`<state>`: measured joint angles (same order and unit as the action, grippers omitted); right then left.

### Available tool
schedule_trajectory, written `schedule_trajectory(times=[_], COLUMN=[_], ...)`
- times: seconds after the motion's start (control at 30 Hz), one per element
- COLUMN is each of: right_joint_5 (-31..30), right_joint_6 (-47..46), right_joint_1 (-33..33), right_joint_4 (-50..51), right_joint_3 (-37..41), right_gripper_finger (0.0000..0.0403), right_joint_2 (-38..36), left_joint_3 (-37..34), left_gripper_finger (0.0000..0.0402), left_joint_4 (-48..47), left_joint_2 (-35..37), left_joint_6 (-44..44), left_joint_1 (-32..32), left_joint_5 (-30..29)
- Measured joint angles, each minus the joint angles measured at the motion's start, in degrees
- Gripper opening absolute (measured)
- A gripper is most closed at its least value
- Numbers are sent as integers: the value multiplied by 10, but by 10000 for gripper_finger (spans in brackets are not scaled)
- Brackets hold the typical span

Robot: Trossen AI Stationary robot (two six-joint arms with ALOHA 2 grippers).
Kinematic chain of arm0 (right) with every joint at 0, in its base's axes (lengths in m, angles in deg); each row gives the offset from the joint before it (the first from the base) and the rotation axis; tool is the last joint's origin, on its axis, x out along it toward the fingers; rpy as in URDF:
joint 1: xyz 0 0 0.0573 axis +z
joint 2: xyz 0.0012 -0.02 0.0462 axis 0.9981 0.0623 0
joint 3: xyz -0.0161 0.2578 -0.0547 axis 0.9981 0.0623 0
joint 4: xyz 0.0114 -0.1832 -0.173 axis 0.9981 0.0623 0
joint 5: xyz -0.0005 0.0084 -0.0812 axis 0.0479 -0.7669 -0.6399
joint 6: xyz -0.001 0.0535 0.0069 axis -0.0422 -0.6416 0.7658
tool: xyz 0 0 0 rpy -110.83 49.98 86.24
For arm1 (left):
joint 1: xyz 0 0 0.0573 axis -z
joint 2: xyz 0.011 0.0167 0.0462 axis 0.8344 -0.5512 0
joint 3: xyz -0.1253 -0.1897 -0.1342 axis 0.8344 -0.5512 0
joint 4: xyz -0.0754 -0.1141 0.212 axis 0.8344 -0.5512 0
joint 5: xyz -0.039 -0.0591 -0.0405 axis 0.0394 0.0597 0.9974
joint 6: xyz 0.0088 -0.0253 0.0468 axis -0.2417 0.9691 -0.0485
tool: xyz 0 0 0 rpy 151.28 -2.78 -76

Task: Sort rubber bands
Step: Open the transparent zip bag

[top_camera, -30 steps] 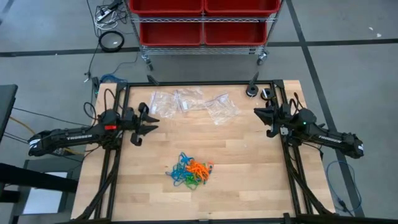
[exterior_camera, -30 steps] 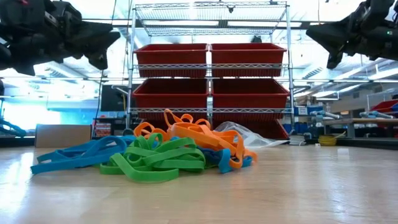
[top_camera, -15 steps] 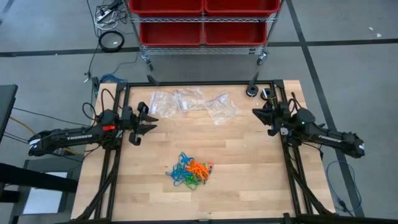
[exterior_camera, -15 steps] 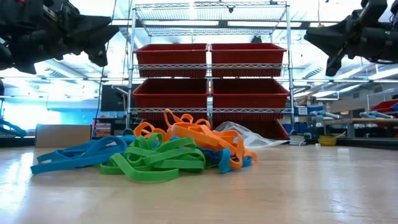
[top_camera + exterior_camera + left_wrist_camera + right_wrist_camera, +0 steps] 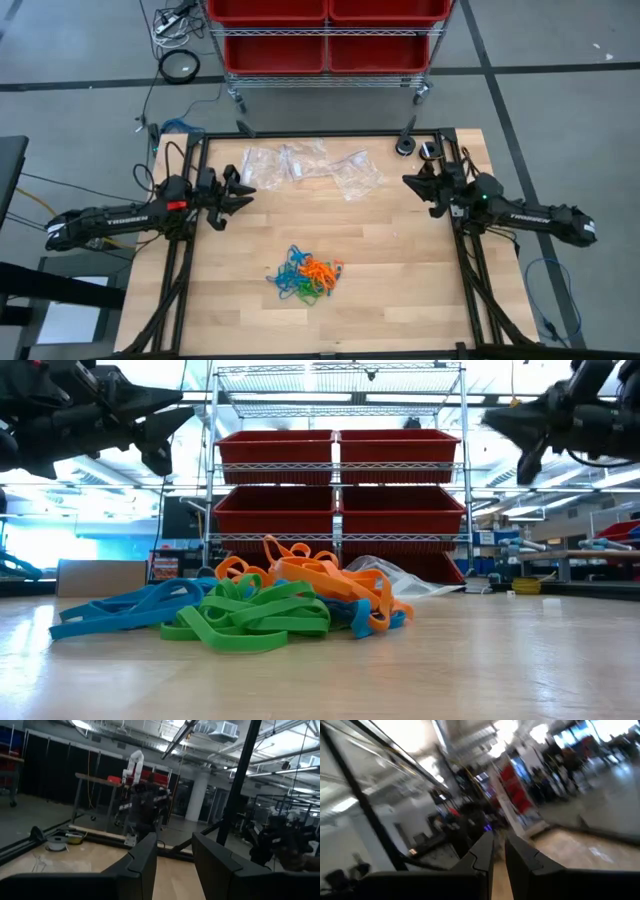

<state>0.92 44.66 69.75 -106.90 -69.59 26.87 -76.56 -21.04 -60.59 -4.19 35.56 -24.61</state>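
Rubber bands (image 5: 306,277) lie in one tangled orange, blue and green clump at table (image 5: 400,290) centre, toward 6 o'clock. Clear plastic bags (image 5: 310,167) at 12 o'clock. Left gripper (image 5: 236,194) at 9 o'clock, jaws parted, empty. Right gripper (image 5: 412,184) at 3 o'clock, jaws nearly closed, empty. Red bins (image 5: 325,30) on a rack beyond.

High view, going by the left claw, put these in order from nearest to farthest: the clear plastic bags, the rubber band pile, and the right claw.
From the left claw, at the table's left side:
1. Clear plastic bags, along the far edge, nearest end just beyond the claw.
2. Rubber band pile, middle of the table toward the near edge.
3. Right claw, across at the table's right side.
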Motion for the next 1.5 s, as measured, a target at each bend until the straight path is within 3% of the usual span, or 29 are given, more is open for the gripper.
schedule_trajectory(times=[0.1,0.23,0.33,0.5,0.6,0.7,0.93,1.27,1.5], right_joint_5=[0,3,20,9,2,2,-2,4,23], right_joint_6=[33,86,126,214,244,264,301,325,324], right_joint_1=[19,36,42,38,30,27,17,-18,-41], right_joint_4=[-36,-23,49,257,343,378,407,443,442], right_joint_3=[-33,-120,-209,-376,-448,-493,-508,-506,-506], right_gripper_finger=[49,68,83,102,109,112,113,112,111], right_joint_2=[45,127,203,319,376,412,446,516,554], left_joint_3=[48,153,255,402,448,449,394,272,266], left_gripper_finger=[131,131,131,131,131,135,153,158,158], left_joint_4=[-72,-282,-448,-676,-763,-808,-790,-522,-405], left_joint_2=[1,-1,-13,-54,-77,-95,-135,-243,-353], left_joint_6=[-23,-99,-160,-215,-230,-242,-243,-236,-204], left_joint_1=[0,0,0,0,0,0,0,-10,-36], left_joint_5=[-2,-39,-86,-178,-238,-250,-259,-175,-107])
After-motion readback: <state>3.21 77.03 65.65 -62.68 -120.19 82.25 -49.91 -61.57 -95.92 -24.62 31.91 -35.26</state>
